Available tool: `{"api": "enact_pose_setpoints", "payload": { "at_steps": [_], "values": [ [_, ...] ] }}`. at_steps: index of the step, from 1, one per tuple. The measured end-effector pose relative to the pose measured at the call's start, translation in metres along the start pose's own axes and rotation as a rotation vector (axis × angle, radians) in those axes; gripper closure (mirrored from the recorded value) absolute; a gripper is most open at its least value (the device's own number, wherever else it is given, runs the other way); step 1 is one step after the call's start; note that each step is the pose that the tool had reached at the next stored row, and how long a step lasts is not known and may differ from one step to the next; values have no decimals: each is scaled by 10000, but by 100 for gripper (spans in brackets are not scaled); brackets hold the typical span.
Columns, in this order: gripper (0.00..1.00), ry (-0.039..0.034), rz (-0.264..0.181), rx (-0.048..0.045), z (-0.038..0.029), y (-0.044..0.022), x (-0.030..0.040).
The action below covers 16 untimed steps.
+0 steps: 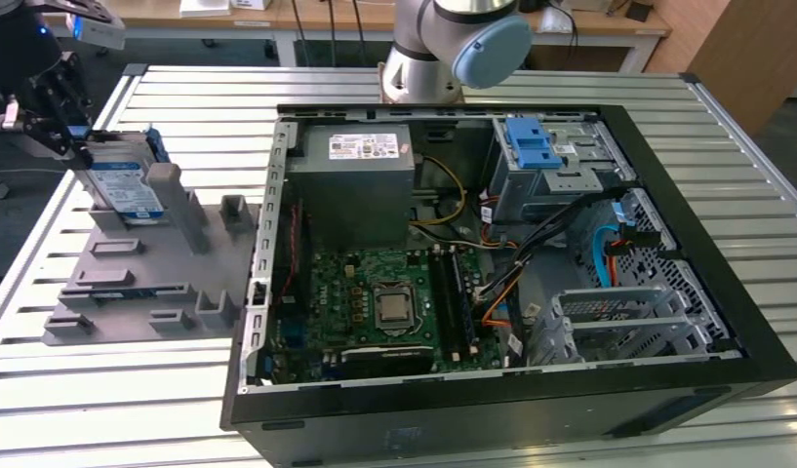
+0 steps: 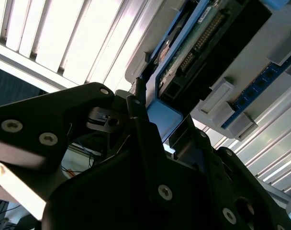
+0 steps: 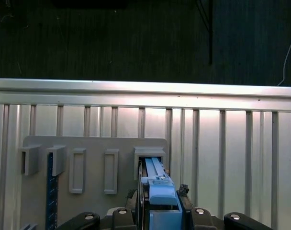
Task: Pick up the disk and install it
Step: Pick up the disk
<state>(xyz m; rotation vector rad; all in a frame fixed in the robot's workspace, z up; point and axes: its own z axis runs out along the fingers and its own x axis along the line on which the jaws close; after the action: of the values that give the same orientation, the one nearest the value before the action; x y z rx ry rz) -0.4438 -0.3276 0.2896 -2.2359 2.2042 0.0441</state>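
- The gripper (image 1: 62,136) is sitting at the upper left of the exterior view, at the disk's (image 1: 122,187) outer edge.
- In the first wrist view, its fingers (image 3: 185,199) are pressing on both sides of the disk's blue rail (image 3: 157,189), gripping it.
- The disk is standing on edge in a slot of the grey holder (image 1: 138,292).
- The holder is lying on the slatted table (image 1: 177,97), left of the open case (image 1: 502,414).

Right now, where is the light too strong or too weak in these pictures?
Second wrist view: the table glares nearly white and the gripper is a dark silhouette. First wrist view: a bright band lies along the table's edge, with blackness beyond. Exterior view: even light on the disk.
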Motion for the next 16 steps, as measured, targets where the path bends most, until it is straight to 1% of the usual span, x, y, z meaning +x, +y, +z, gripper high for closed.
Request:
{"api": "enact_pose_setpoints", "payload": {
  "at_steps": [4,5,16],
  "values": [
    [57,1,1,-2,2,0,0],
    [63,0,1,-2,3,0,0],
    [63,-5,0,4,0,0,0]
  ]
}}
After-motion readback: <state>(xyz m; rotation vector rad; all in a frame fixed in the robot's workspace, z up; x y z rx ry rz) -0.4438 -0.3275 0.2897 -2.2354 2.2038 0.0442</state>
